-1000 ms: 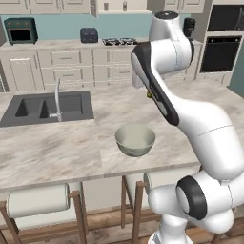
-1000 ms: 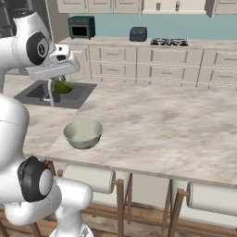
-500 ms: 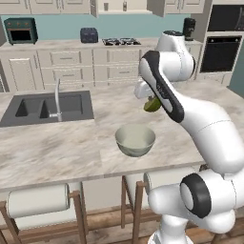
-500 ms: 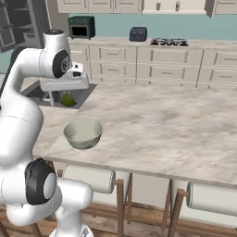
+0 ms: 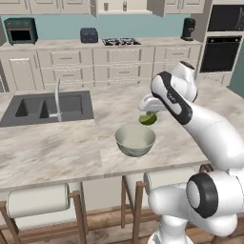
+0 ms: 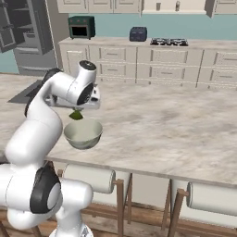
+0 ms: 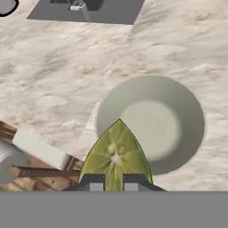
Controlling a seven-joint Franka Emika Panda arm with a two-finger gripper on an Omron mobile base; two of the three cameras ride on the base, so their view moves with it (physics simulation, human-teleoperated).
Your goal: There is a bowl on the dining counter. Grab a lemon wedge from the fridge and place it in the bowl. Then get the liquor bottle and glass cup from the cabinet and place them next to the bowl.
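The pale grey-green bowl [image 5: 135, 139] [image 6: 83, 134] [image 7: 153, 122] stands near the front edge of the beige marbled dining counter [image 5: 57, 143] [image 6: 162, 120]. My gripper [image 5: 148, 113] [image 6: 77, 110] [image 7: 115, 181] hangs just above the bowl's far rim, shut on the yellow-green lemon wedge [image 5: 148, 118] [image 6: 76, 115] [image 7: 116, 155]. In the hand view the wedge points up between the fingertips [image 7: 92, 183] and overlaps the bowl's near rim. The grey fridge [image 6: 28, 34] stands at the far left with a door open.
A dark sink [image 5: 47, 107] with a slim tap [image 5: 58, 99] lies left of the bowl. Stools [image 5: 38, 200] [image 6: 88, 178] are tucked under the counter's front edge. A toaster oven [image 5: 20, 29], toaster [image 5: 89, 34] and hob [image 5: 120, 41] sit on the back counter.
The arm has swung down and forward, carrying the lemon wedge from above the counter's far side to just over the bowl's rim.
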